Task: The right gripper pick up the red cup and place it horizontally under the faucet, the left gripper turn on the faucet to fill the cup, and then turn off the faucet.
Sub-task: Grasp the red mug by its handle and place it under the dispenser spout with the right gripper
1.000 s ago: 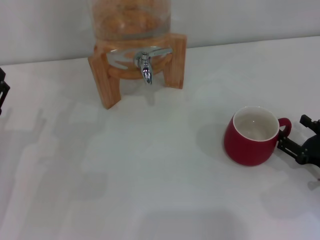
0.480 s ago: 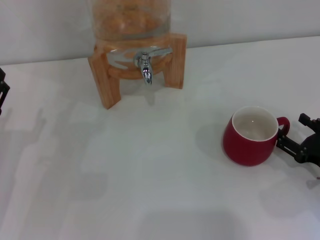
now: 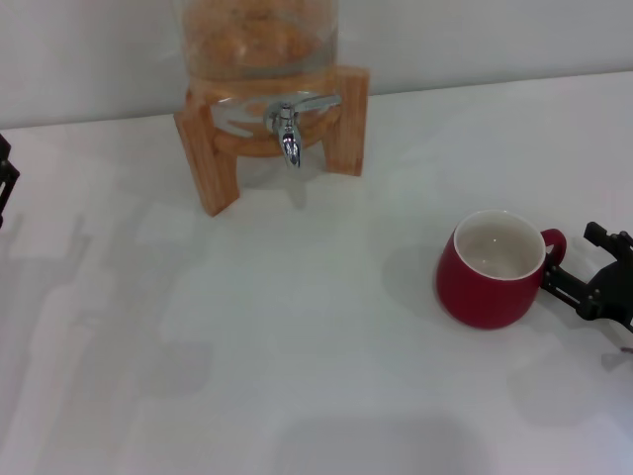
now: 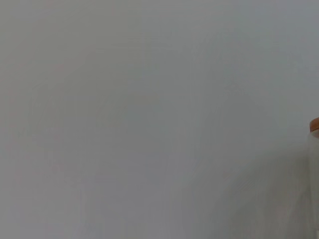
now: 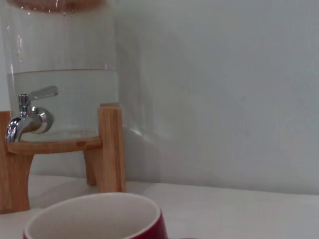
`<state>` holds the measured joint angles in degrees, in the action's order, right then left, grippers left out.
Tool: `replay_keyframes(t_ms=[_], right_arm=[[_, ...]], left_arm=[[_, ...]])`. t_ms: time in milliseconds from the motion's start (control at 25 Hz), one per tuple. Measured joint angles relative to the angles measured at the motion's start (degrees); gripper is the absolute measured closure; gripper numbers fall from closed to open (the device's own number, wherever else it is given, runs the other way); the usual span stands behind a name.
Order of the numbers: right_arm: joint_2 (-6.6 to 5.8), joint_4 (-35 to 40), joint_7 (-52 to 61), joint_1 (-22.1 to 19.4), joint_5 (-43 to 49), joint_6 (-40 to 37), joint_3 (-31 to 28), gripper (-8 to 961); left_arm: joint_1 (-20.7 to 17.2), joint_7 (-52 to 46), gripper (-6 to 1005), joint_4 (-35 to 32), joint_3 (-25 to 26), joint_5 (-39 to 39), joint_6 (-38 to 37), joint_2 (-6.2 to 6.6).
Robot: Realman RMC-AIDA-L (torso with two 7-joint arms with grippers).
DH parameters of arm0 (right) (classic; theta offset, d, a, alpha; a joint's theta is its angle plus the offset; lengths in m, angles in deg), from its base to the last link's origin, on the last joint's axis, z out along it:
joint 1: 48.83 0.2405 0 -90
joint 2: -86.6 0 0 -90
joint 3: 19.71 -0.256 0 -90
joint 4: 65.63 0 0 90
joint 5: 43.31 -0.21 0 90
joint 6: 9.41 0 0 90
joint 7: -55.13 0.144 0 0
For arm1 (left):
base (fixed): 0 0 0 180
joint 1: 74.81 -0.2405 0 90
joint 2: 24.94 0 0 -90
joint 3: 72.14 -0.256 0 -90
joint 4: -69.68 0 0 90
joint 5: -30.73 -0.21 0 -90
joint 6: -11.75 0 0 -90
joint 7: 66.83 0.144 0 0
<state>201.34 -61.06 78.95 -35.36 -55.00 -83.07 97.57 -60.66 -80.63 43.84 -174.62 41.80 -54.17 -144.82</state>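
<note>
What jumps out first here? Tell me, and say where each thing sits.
The red cup stands upright on the white table, toward the robot's right, with the right gripper at its handle. Farther back, the glass jar rests in a wooden stand, its chrome faucet pointing down over bare table. The left gripper waits at the left edge.

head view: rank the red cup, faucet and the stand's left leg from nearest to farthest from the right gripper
1. Red cup: right beside the right gripper, its handle at the fingers.
2. Faucet: far back, centre-left, under the jar.
3. Stand's left leg: farthest, left of the faucet.
</note>
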Motion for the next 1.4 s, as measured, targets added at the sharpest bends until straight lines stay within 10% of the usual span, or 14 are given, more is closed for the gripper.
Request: replay_keyframes(t_ms=[1400], right_arm=[[0.05,0.11,0.10,0.68,0.00,1.16,0.23,355]], left_arm=[[-0.37,-0.17,191,0.00,0.00,-0.18,-0.14,-0.09]])
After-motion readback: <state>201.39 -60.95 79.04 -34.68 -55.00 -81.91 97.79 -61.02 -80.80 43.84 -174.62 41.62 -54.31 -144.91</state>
